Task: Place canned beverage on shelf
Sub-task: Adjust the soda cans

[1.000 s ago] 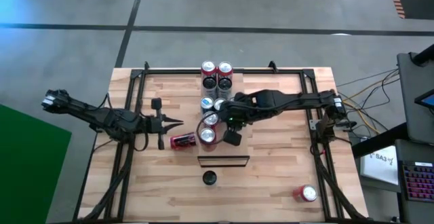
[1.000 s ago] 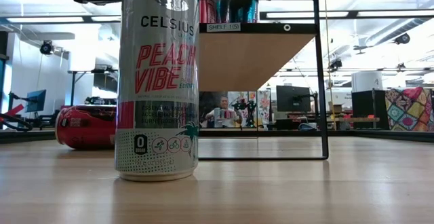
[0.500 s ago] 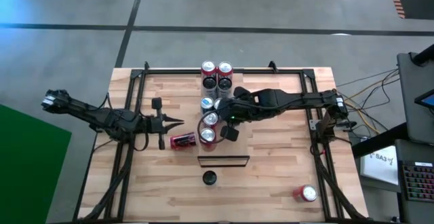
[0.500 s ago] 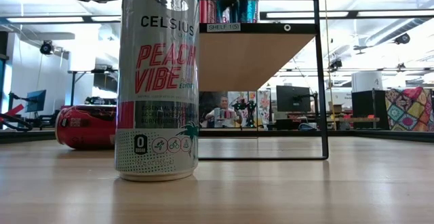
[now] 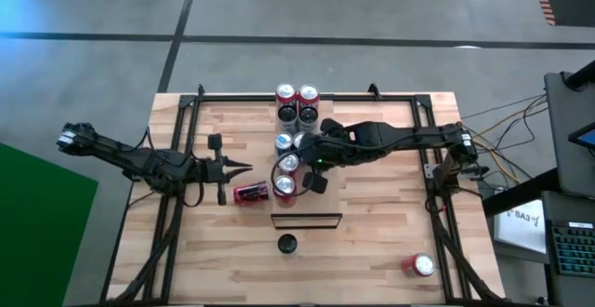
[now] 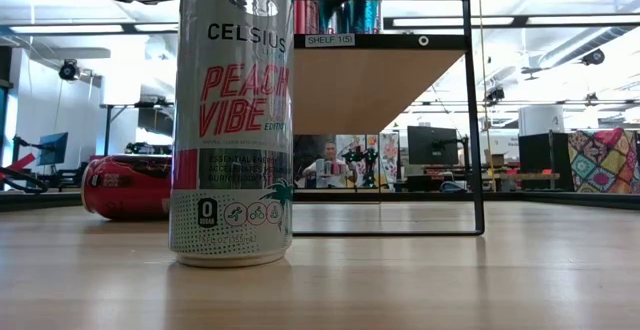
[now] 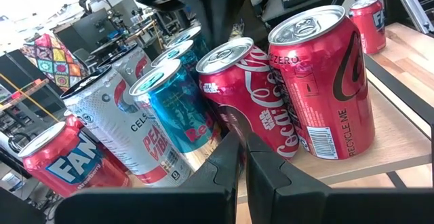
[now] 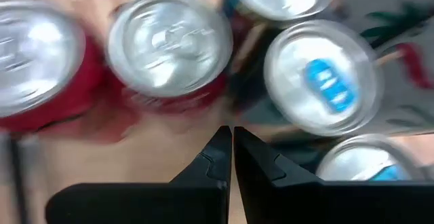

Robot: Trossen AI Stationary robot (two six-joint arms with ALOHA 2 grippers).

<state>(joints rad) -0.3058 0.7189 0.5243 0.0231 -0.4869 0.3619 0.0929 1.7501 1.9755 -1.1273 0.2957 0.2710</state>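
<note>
Since both grippers are pinched shut on nothing, no drink is in hand yet: the right gripper [image 8: 227, 139] hangs fingers-down over a cluster of silver can tops, while the left gripper [image 5: 244, 167] waits just beside a red aluminium can lying on its side [image 5: 250, 193] on the planked wooden tabletop [image 5: 372, 242]. From table height, the raised light-wood shelf in its thin black frame [image 6: 380, 80] already carries several cans on top. A tall white-and-pink slim can [image 6: 232, 120] stands upright on the tabletop beside the frame, and another red can [image 5: 418, 265] stands well apart near the table's corner. Any of these three could be the one to place; I cannot tell which is meant. Such a can is likely rigid along its height but thin-walled, so a hard squeeze would dent it, and its glossy printed side looks slippery. If full it would be fairly heavy, and the pictures do not show whether it is. The best hold is probably across the middle of the body with the jaws opened wide first. The lying can may roll when nudged.
</note>
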